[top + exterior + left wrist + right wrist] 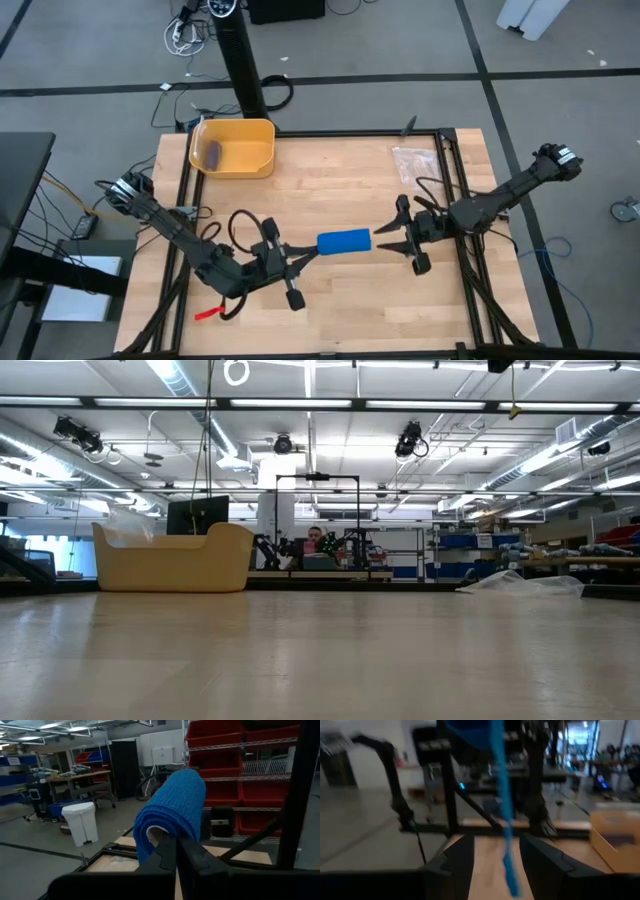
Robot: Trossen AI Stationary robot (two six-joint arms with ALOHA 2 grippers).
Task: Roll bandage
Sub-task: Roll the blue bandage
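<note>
The bandage [344,241] is a bright blue roll held above the middle of the table between my two grippers. My left gripper [305,251] is shut on its left end; in the left wrist view the roll [175,805] sticks out past the shut fingers [174,845]. My right gripper [383,240] is open at the roll's right end. In the right wrist view a loose blue tail [502,815] hangs down between its spread fingers [495,845]. The low view shows neither the bandage nor the arms. My left gripper pinches the roll's near end between its two fingers, at the wound layers beside the pale core [159,836]. The fingers come level from the table's left and lie along the roll's axis. The roll sticks straight out past the fingertips, lifted clear of the table.
A yellow bin [232,148] at the far left holds a dull purple-grey cylinder [214,153]; the bin also shows in the low view [172,558]. A clear plastic packet [415,160] lies at the far right. A small red tag is attached to my left arm.
</note>
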